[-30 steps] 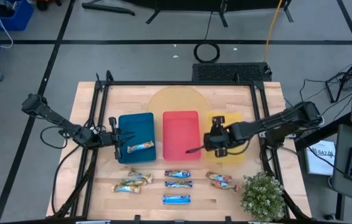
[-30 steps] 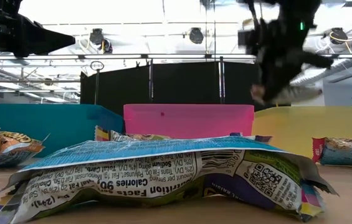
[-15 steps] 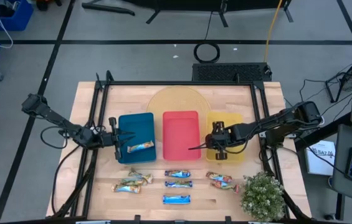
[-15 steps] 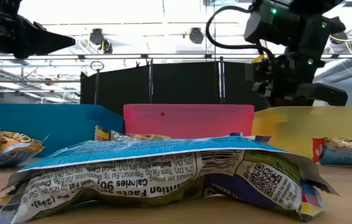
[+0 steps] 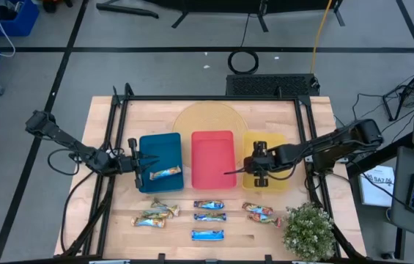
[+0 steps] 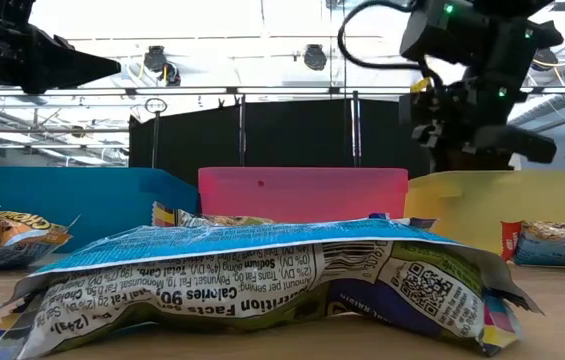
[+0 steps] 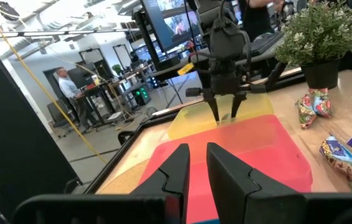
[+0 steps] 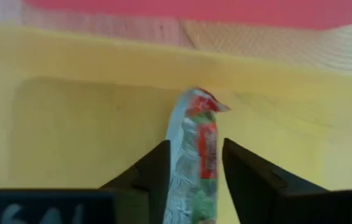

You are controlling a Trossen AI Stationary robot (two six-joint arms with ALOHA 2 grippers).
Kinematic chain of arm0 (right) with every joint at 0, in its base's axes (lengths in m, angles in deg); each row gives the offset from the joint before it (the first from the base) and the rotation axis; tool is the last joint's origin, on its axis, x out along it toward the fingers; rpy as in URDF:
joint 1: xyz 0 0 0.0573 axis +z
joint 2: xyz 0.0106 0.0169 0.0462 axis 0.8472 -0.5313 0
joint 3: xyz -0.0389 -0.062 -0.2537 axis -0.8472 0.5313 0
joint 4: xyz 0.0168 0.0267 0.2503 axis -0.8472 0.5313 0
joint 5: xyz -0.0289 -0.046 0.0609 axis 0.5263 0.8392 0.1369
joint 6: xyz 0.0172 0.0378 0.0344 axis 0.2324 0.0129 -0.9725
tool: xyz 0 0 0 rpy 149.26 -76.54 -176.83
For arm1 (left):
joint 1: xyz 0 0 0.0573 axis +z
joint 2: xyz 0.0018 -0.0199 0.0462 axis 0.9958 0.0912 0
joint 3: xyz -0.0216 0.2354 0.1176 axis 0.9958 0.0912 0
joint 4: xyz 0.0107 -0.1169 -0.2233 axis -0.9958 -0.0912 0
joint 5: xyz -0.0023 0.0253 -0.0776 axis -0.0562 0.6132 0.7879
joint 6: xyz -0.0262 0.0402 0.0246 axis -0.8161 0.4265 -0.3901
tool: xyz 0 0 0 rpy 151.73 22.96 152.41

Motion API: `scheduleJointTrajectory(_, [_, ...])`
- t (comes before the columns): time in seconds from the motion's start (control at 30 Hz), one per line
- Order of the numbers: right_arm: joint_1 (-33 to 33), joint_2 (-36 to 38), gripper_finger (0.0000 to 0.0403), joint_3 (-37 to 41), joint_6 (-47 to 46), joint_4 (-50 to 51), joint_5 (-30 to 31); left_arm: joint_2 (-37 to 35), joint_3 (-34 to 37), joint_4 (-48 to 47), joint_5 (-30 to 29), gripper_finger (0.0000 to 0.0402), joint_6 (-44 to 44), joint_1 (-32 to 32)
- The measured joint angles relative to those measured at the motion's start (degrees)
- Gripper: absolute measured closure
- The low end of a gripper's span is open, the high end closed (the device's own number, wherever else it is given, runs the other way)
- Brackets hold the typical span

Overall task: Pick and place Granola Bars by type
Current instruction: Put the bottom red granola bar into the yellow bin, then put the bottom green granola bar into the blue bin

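**Over the yellow tray, a red bar between the right fingers**

Above the yellow tray (image 5: 277,139), the right gripper (image 5: 259,178) points down with a red bar (image 8: 195,167) lying between its fingers (image 8: 152,176); whether they clamp it or stand just apart cannot be told. The bar sits over the tray's floor. The left gripper (image 5: 136,163) waits at the blue tray's (image 5: 158,145) outer edge, fingers (image 7: 176,167) slightly apart and empty. A tan bar (image 5: 165,174) lies in the blue tray. The red tray (image 5: 213,150) stands between the other two. On the table (image 5: 104,220) in front of the trays lie three tan bars (image 5: 155,215), three blue bars (image 5: 209,218) and two red bars (image 5: 259,213), near a plant (image 5: 310,231).
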Motion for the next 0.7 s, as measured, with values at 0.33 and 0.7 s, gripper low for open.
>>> scheduleJointTrajectory(0.33, [0.0, 15.7, 0.0228, -6.1, -1.3, 8.6, -0.1, 0.0, 0.0, 0.0, -1.1, 0.0339, -0.1, 0.0])
scheduleJointTrajectory(0.7, [1.6, 43.8, 0.0344, -0.8, -4.2, 0.1, 2.6, 0.0, 0.0, -2.3, -4.3, 0.0339, -1.8, 0.0])
